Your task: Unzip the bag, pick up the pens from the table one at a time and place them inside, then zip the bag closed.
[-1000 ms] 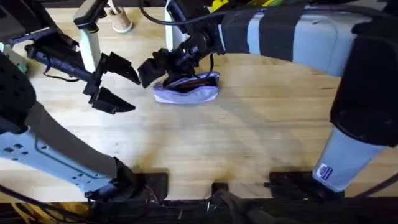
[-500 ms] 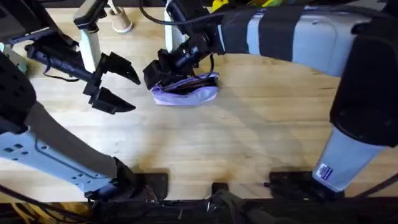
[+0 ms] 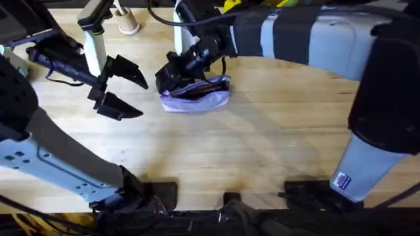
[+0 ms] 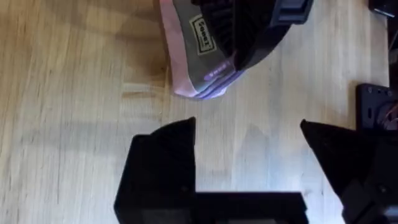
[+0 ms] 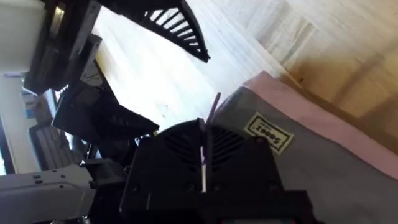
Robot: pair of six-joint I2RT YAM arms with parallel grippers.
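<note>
The lavender bag lies on the table at the back middle, its mouth gaping, with dark and reddish pens inside. My right gripper reaches across to the bag's left end. In the right wrist view the right gripper is shut on a thin purple zipper pull, above the bag and its label. My left gripper hovers open just left of the bag with nothing in it. The left wrist view shows the left gripper with fingers wide apart, short of the bag's end.
A white post and a round wooden piece stand at the back left. My left arm's wrist and its cable are by the left edge. Bare tabletop stretches across the front and right.
My right gripper has closed at the bag's left end. The left gripper and the bag have stayed put.
</note>
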